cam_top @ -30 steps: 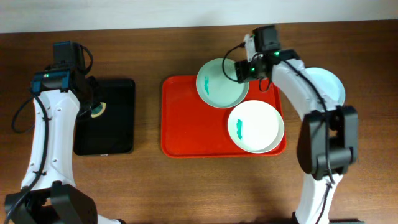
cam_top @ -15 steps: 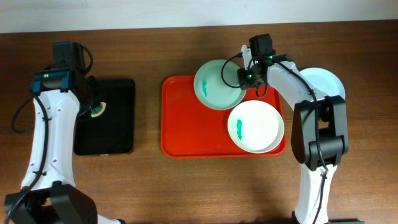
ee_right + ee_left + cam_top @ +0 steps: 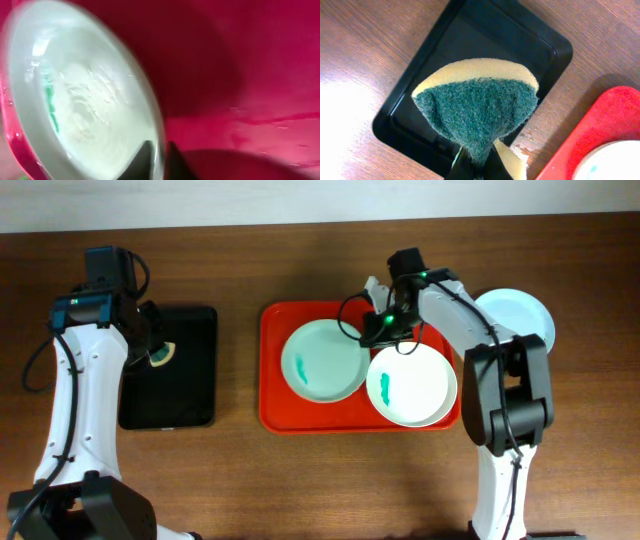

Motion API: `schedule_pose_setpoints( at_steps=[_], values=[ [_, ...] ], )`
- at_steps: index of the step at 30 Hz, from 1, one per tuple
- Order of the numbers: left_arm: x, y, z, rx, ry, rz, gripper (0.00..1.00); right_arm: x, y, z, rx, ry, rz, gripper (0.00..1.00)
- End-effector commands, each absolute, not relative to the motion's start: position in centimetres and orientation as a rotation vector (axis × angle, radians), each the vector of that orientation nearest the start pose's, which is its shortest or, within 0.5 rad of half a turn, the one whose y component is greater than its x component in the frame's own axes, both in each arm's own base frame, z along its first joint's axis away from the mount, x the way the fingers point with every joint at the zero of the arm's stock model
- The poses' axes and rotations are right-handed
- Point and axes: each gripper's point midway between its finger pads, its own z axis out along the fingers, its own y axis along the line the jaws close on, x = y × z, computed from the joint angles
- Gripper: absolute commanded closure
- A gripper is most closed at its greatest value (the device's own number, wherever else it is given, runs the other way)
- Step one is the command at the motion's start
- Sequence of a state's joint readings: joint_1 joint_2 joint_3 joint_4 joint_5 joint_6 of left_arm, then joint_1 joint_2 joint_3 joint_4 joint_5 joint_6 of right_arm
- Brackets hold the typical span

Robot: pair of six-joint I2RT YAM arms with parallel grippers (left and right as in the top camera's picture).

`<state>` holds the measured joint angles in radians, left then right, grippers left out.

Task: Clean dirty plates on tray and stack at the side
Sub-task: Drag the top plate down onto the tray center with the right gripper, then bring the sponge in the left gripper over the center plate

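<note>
On the red tray (image 3: pixel 275 415) lie two pale plates. The left plate (image 3: pixel 322 360) carries a teal smear, and my right gripper (image 3: pixel 376 330) is shut on its right rim. In the right wrist view that plate (image 3: pixel 90 100) has its rim pinched between my right gripper's (image 3: pixel 160 152) dark fingers, over the tray (image 3: pixel 240 75). The second smeared plate (image 3: pixel 410 383) sits at the tray's front right. A third plate (image 3: pixel 515 315) lies on the table right of the tray. My left gripper (image 3: pixel 477 167) is shut on a green-and-yellow sponge (image 3: pixel 480 105).
A black tray (image 3: pixel 185 400) lies on the wooden table left of the red tray, and the sponge (image 3: pixel 157 356) hangs over its left part. In the left wrist view the black tray (image 3: pixel 520 40) fills the middle, with the red tray's corner (image 3: pixel 600 125) at lower right.
My right gripper closed on the rim of the back plate and dragged it left and forward across the red tray. The left arm and sponge have not moved.
</note>
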<state>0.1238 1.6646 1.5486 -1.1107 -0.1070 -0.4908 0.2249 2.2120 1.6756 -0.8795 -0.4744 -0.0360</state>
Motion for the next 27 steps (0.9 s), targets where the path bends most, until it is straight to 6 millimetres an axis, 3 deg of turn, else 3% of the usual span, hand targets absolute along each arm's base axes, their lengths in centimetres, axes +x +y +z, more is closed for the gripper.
schedule_pose_setpoints(
  at_steps=[1,3,7,9,11,16,20,24,27],
  values=[
    [37.4,5.8,17.8,-0.836,2.657,0.005,1.00,42.5,18.4,1.8,-0.514,2.931,0.547,0.76],
    [37.4,5.8,17.8,-0.836,2.657,0.006,1.00,42.9,18.0,1.4,-0.543,2.924,0.401,0.69],
    [37.4,5.8,17.8,-0.836,2.657,0.006,1.00,43.5,19.1,1.5,-0.618,2.865,0.370,0.66],
    [37.4,5.8,17.8,-0.836,2.657,0.006,1.00,43.5,19.5,1.5,-0.665,2.845,0.367,0.67],
    [37.4,5.8,17.8,-0.836,2.657,0.006,1.00,43.4,19.5,1.5,-0.674,2.847,0.366,0.75],
    [37.4,5.6,17.8,-0.830,2.660,-0.003,1.00,43.2,18.9,-0.1,-0.670,2.882,0.330,0.76],
    [37.9,3.7,17.8,-0.731,2.684,-0.065,1.00,42.4,18.8,-0.7,-0.666,2.927,0.336,0.96],
    [38.2,1.0,17.7,-0.625,2.706,-0.082,1.00,41.3,18.3,-0.8,-0.482,3.027,0.338,0.96],
    [38.4,-2.3,17.2,-0.510,2.736,-0.104,1.00,39.7,17.9,-0.9,-0.362,3.120,0.333,0.96]
  ],
)
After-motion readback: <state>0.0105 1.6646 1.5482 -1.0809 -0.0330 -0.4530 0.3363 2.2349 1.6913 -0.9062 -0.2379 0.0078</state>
